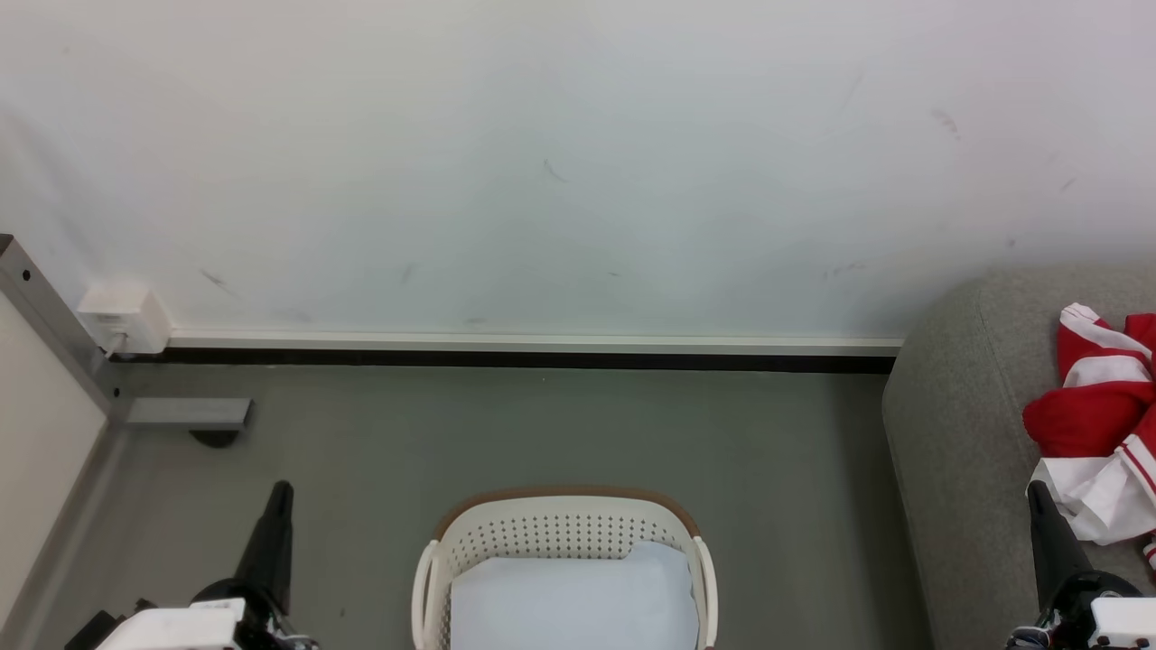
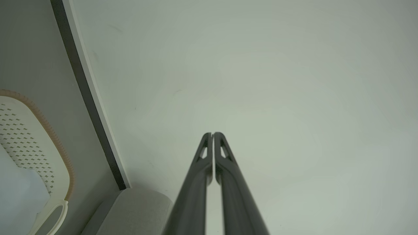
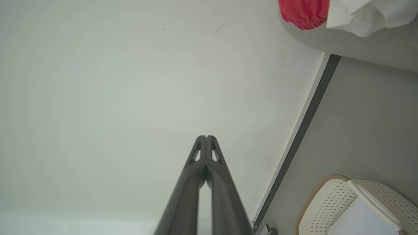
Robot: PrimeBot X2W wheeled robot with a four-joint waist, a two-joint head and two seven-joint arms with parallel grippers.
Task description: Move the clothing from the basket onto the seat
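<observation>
clothing of soft red fabric with white stripes and white panels [image 1: 1097, 406] lay crumpled in a heap on the large light-grey upholstered sofa seat [image 1: 957, 433] at the right edge of the head view, and part of the heap ran off that edge. in the right wrist view, a gathered red edge and a white fold reached the cushion's rounded rim.

the small cream-white plastic laundry basket with perforated sides and a brown rim [image 1: 560, 528] stood on the grey floor [image 1: 542, 424], low in the middle of the head view and well apart from the sofa. a pale flat white liner sheet [image 1: 573, 600] lay inside it.

the left gripper [image 1: 282, 495], with two long dark fingers, pointed up at the lower left, beside the basket but apart from it. its wrist view showed the jaws closed tip to tip with nothing between them.

the right gripper [image 1: 1037, 492] rose at the lower right in front of the sofa, near the white hem of the clothing. in its own wrist view the fabric lay well off to one side of the fingers. these jaws were also pressed together and held nothing.

behind everything ran a plain white wall [image 1: 578, 162] with a white skirting board [image 1: 533, 342] above a dark strip. a small white box [image 1: 125, 318] sat low on the wall at the left, next to a grey metal post [image 1: 45, 302].
</observation>
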